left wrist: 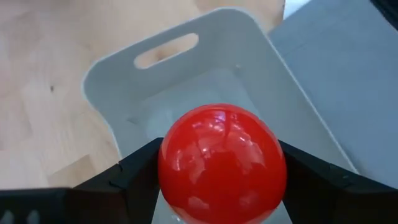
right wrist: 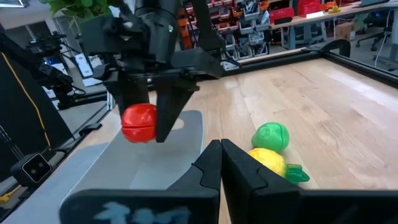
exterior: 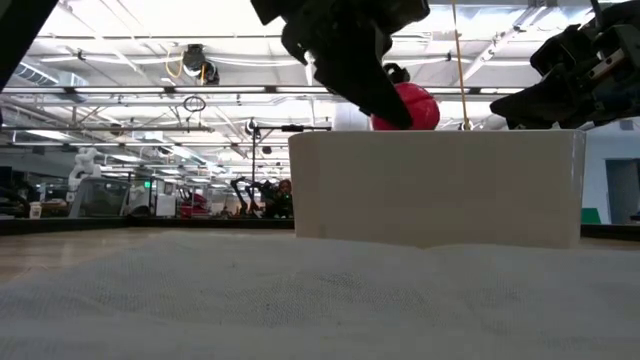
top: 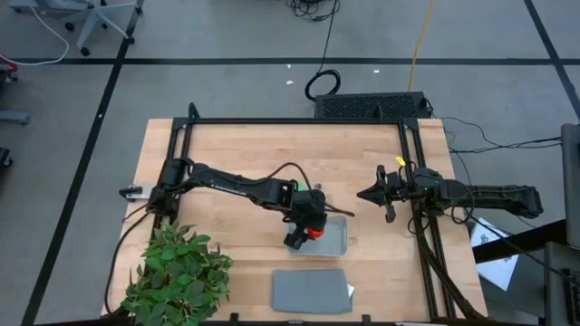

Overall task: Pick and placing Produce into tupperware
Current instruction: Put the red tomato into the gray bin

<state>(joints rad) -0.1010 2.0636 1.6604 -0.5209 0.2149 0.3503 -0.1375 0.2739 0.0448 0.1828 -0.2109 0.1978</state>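
Note:
The red round produce (left wrist: 222, 163) is held by my left gripper (top: 306, 232) above the pale grey-blue tupperware (top: 336, 238). The low view shows the red produce (exterior: 408, 108) just above the tupperware's rim (exterior: 440, 135). The green round produce (right wrist: 271, 135) and the yellow produce with a green tip (right wrist: 270, 161) lie side by side on the wooden table, close in front of my right gripper (right wrist: 221, 155). That gripper is shut and hovers to the right of the tupperware (right wrist: 189, 127). My left gripper pinches the red produce between its two fingers, one finger (left wrist: 138, 169) on each side of its widest part (left wrist: 171, 165). The fingers (right wrist: 166, 106) come from above, pointing down. The produce is lifted clear, over the tupperware's inside (left wrist: 186, 99).
A flat darker grey cloth (top: 311, 290) lies near the table's front edge, below the tupperware. A big leafy green plant (top: 177, 272) stands at the near left corner. A black frame (top: 299, 120) runs around the table's far and side edges.

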